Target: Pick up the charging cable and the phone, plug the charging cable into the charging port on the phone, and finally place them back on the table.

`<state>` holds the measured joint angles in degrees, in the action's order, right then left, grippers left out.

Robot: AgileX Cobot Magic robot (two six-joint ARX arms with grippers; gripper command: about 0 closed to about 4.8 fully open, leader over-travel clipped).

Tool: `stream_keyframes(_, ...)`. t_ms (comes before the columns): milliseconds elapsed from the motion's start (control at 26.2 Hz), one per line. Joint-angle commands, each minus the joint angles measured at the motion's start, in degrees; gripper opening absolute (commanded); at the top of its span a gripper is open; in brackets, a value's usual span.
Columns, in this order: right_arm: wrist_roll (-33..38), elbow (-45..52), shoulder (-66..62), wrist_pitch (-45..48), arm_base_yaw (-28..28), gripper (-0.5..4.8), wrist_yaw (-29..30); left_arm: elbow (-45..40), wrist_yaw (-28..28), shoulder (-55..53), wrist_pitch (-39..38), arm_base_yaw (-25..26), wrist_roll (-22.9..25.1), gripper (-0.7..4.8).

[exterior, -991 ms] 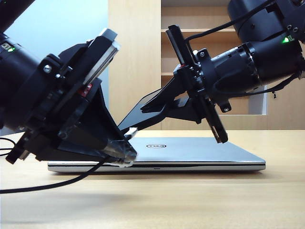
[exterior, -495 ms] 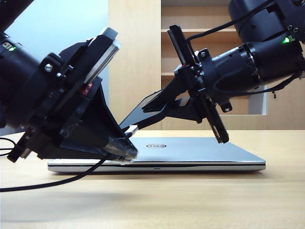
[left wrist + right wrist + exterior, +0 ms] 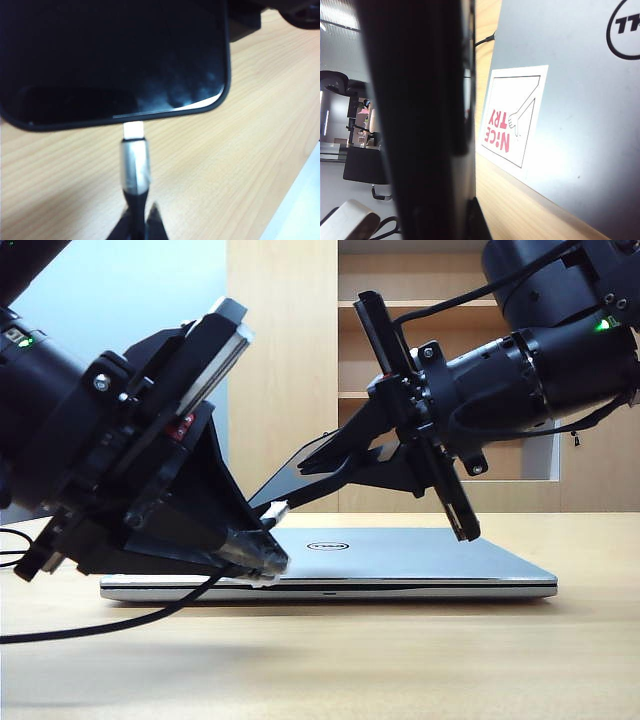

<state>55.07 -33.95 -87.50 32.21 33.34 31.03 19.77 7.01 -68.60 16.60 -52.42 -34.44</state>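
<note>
Jaws of the left gripper (image 3: 139,227) stay shut tight on the charging cable (image 3: 134,167); its plug tip now touches the phone (image 3: 290,480), held up over the table by the right gripper (image 3: 345,465), so pushing in comes next.

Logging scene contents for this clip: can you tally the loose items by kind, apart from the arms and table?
Phone: 1, held tilted by the right end effector
Charging cable: 1, held by the left end effector, plug at the phone's short edge
Laptop: 1, closed, silver
Total: 3
</note>
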Motion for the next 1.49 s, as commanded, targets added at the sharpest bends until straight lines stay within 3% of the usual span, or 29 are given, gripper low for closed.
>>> stream_keyframes(38,0.2,-0.4,0.3,2.2,0.1,-0.06,1.3,0.3,-0.1,0.2,0.9,0.1,-0.1,-0.06)
stream_keyframes(1143,0.1,-0.4,0.3,0.6,1.8,-0.06,1.0,0.3,-0.2,0.2,2.6,0.1,-0.1,-0.03)
stream_keyframes(1219,0.0,-0.4,0.3,0.6,1.8,-0.05,1.0,0.3,-0.1,0.2,2.6,0.1,-0.1,0.36)
stream_keyframes(1334,0.0,-0.4,0.3,0.6,1.8,-0.06,0.8,0.3,-0.1,0.2,2.1,0.1,-0.1,1.62)
stream_keyframes(1486,-0.3,-0.4,0.3,0.7,1.6,-0.06,0.6,0.3,-0.2,0.2,2.1,0.1,-0.1,1.63)
